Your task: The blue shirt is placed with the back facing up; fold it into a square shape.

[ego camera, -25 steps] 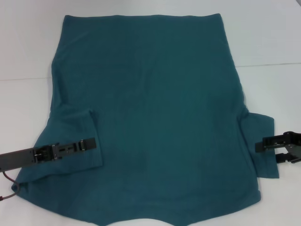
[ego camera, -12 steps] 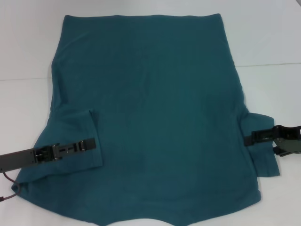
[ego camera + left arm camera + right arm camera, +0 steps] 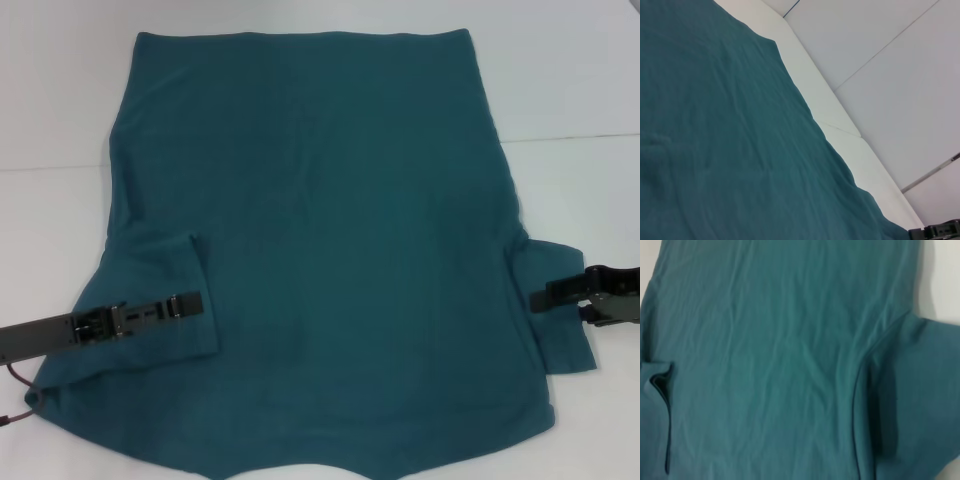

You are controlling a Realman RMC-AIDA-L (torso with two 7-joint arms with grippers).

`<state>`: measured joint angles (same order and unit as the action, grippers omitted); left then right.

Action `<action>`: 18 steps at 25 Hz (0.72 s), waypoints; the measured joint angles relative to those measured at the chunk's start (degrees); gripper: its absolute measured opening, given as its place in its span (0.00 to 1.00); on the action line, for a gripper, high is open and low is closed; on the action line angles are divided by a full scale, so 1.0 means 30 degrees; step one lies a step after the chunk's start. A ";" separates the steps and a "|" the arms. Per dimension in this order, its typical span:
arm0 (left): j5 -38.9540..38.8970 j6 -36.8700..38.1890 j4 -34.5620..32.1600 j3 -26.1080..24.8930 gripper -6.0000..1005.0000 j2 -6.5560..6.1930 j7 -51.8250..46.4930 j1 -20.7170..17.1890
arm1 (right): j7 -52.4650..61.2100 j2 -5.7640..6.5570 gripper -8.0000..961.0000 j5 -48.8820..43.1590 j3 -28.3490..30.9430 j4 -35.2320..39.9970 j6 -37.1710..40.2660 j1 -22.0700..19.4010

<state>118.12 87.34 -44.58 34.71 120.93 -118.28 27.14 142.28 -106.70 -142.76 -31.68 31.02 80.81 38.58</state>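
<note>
Blue shirt point(image 3: 320, 250) lies spread flat on the white desk point(image 3: 580, 90), plain side up, collar end nearest the robot and cut off by the lower edge of the head view, hem at the far end.

Near left: left claw point(image 3: 188, 304) reaches in low from the robot's left and sits over the left sleeve, which is folded inward onto the shirt body. The folded sleeve edge runs along just past the claw tip. The claw reads as a flat dark bar held above the cloth, not pinching fabric; whether it is wide or narrow cannot be told from these views. A dark red cable point(image 3: 22, 398) loops on the desk below the left arm, beside the shirt's near corner.

Near right: right claw point(image 3: 552, 296) comes in from the robot's right at the outer edge of the right sleeve, which lies spread outward, unfolded. Its tip overlaps the sleeve's edge; finger spacing cannot be told.

Right wrist view: shirt back with soft wrinkles, armpit seam and right sleeve, and the folded left sleeve at the opposite side.

Far: the hem lies straight across the desk, bare white surface beyond it.
</note>
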 joint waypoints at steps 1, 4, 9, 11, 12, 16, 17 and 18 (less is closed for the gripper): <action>0.0000 0.0000 0.0000 0.0000 0.88 0.0000 -0.0002 0.0023 | -0.0005 0.0000 0.81 -0.0017 -0.0039 0.0002 -0.0011 0.0003; 0.0000 -0.0010 0.0015 0.0000 0.88 0.0000 -0.0005 0.0090 | 0.0011 -0.0001 0.74 -0.0029 -0.0074 0.0002 -0.0032 0.0027; 0.0000 -0.0024 0.0050 -0.0001 0.88 0.0000 -0.0008 0.0202 | 0.0049 0.0013 0.56 -0.0042 -0.0101 0.0003 -0.0045 0.0049; 0.0000 -0.0024 0.0055 -0.0003 0.88 0.0000 -0.0008 0.0216 | 0.0087 0.0029 0.47 -0.0056 -0.0151 0.0018 -0.0049 0.0051; -0.0007 -0.0025 0.0058 -0.0015 0.88 0.0000 -0.0007 0.0217 | 0.0111 0.0039 0.42 -0.0063 -0.0192 0.0028 -0.0059 0.0049; -0.0210 -0.0021 0.0066 -0.0058 0.88 0.0000 -0.0009 0.0218 | 0.0171 0.0058 0.22 -0.0080 -0.0290 0.0032 -0.0209 -0.0008; -0.0225 -0.0017 0.0067 -0.0058 0.88 0.0000 -0.0008 0.0218 | 0.0171 0.0058 0.17 -0.0080 -0.0290 0.0032 -0.0209 -0.0008; -0.0235 -0.0011 0.0067 -0.0059 0.88 0.0000 -0.0009 0.0216 | 0.0178 0.0065 0.13 -0.0084 -0.0296 0.0033 -0.0220 -0.0016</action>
<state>117.42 87.31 -44.38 34.54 120.93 -118.31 27.78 142.82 -106.51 -143.01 -32.57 31.12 80.15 38.54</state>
